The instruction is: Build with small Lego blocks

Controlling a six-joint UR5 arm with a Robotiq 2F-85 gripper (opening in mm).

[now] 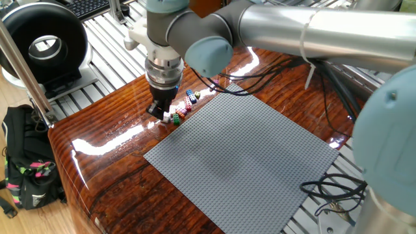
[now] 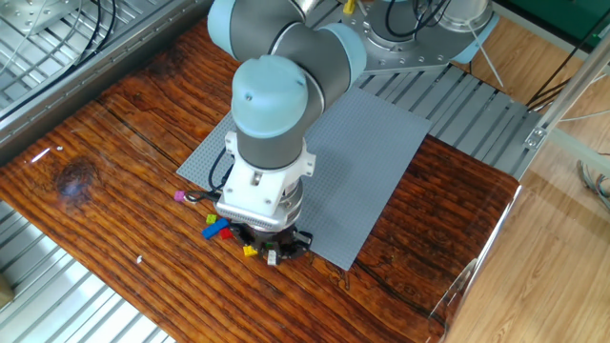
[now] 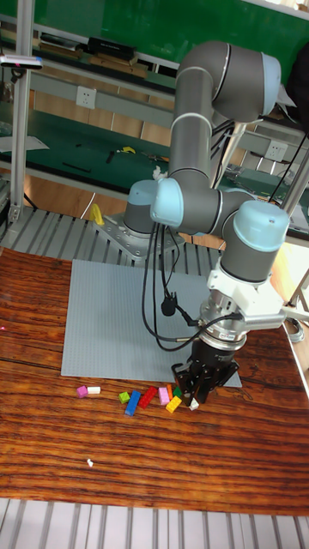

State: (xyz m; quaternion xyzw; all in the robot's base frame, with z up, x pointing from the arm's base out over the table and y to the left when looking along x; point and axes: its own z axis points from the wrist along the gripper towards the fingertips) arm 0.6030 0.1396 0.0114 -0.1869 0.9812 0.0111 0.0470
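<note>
One fixed view: gripper point(image 1: 160, 112) lowered onto the small Lego blocks point(image 1: 185, 104), clustered on the bench point(image 1: 110, 136) just off the grey baseplate's point(image 1: 247, 156) far corner. Baseplate bare; nothing built yet.

The other fixed view: wrist covering most of the cluster; blue block point(image 2: 215, 229) and yellow block point(image 2: 250, 251) peeking out beside the baseplate edge, pink block point(image 2: 179, 196) further off. Jaws hidden; open or closed impossible to tell.

Tall fixed view: jaws down among the bricks near the baseplate's front corner, grip unclear. All assembly apparently left.
</note>
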